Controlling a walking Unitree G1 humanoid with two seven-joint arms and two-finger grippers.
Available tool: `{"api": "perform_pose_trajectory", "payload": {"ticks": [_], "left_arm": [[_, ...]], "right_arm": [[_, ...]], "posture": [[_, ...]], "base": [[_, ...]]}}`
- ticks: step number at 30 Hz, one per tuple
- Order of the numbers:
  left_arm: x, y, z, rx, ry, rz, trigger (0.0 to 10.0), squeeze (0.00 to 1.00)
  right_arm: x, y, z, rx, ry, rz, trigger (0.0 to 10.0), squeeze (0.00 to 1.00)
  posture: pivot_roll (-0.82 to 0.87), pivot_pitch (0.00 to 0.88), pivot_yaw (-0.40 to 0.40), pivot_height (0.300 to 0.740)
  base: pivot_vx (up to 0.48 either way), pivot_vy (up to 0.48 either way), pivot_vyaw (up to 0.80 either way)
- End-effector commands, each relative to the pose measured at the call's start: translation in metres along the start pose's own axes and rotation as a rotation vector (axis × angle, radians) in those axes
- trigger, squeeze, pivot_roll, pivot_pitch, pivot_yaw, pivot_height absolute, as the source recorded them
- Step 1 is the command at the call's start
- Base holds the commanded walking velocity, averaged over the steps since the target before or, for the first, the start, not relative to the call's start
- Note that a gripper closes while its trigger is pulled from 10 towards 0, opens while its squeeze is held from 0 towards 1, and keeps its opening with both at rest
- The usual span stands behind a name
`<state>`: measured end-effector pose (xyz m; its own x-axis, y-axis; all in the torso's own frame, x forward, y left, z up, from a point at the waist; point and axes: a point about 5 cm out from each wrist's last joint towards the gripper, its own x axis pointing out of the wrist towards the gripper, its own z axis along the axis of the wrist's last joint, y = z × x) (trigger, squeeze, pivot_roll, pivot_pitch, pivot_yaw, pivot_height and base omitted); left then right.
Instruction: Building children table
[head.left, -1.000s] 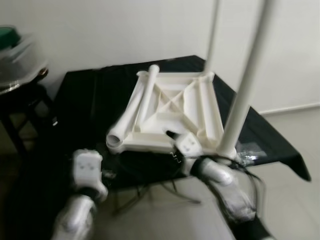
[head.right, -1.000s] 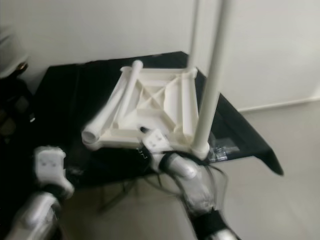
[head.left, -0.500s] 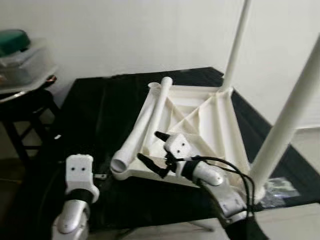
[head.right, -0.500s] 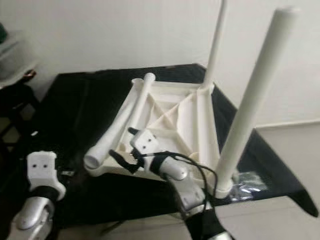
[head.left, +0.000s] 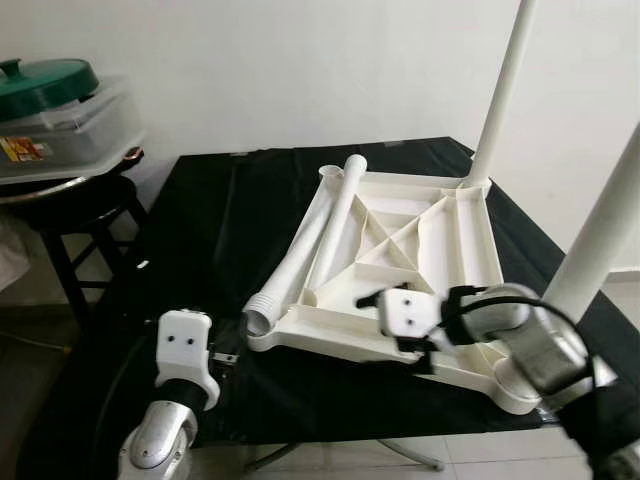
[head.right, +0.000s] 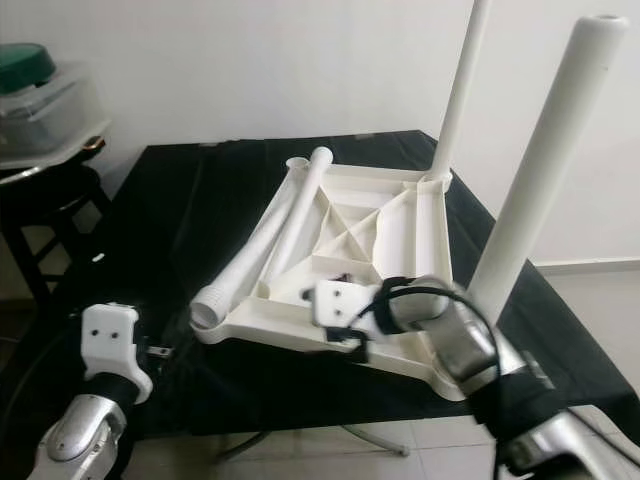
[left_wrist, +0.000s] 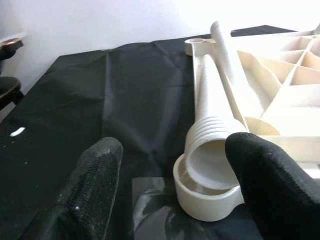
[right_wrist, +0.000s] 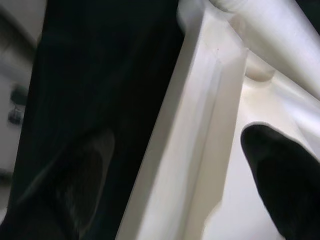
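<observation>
A white children's table top (head.left: 400, 235) lies upside down on a black-clothed table (head.left: 205, 225). Two white legs stand upright in its right-hand corners, one far (head.left: 500, 100) and one near (head.left: 600, 240). Two loose legs (head.left: 305, 245) lie along its left edge. The threaded end (left_wrist: 210, 150) of one rests over the near-left corner socket (left_wrist: 200, 200). My left gripper (left_wrist: 170, 192) is open and level with that end, one finger on each side, not touching. My right gripper (right_wrist: 175, 185) is open astride the near rim (right_wrist: 195, 130), one finger over the cloth and one inside the top.
At the left a dark stool (head.left: 85, 215) carries a clear plastic container with a green lid (head.left: 55, 105). A white wall stands behind the table. Pale floor (head.left: 40, 330) shows in front and to the right.
The camera has shifted. My right gripper has gone from above the near-left part of the top to the middle of the near rim and now straddles it. The left gripper stays by the near-left corner.
</observation>
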<state>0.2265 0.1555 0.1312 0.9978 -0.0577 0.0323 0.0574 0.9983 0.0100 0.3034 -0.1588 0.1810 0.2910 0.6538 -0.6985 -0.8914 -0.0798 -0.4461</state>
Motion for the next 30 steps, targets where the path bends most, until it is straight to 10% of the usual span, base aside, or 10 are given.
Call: {"api": "perform_pose_trajectory", "payload": {"ticks": [1,21,23,24,25,30], "left_arm": [[-0.001,0.001,-0.001,-0.003,0.005,-0.002,10.0,0.00],[0.002,-0.006,-0.002,-0.001,-0.004,-0.031,10.0,0.00],[0.001,-0.006,-0.002,-0.002,-0.004,-0.031,10.0,0.00],[0.001,-0.007,-0.003,-0.003,-0.003,-0.032,10.0,0.00],[0.001,-0.007,-0.003,-0.005,-0.003,-0.032,10.0,0.00],[0.001,-0.007,-0.003,-0.007,-0.001,-0.032,10.0,0.00]], "right_arm": [[0.002,-0.001,0.000,-0.026,0.026,0.031,10.0,0.00],[0.066,-0.021,-0.023,0.278,0.324,0.096,10.0,0.00],[0.066,-0.022,-0.025,0.286,0.346,0.102,8.3,0.00],[0.065,-0.022,-0.027,0.289,0.370,0.116,2.3,0.00],[0.064,-0.023,-0.029,0.287,0.390,0.131,0.0,0.00],[0.062,-0.023,-0.030,0.288,0.403,0.166,0.0,0.00]], "posture": [[-0.04,0.020,0.046,0.740],[-0.04,0.006,0.036,0.740],[-0.04,0.006,0.034,0.740],[-0.05,0.007,0.034,0.740],[-0.05,0.007,0.034,0.740],[-0.05,0.008,0.033,0.740]], "base": [[0.000,0.000,0.00],[0.000,0.000,0.00],[0.000,0.000,0.00],[0.000,0.000,0.00],[0.000,0.000,0.00],[0.000,0.000,0.00]]}}
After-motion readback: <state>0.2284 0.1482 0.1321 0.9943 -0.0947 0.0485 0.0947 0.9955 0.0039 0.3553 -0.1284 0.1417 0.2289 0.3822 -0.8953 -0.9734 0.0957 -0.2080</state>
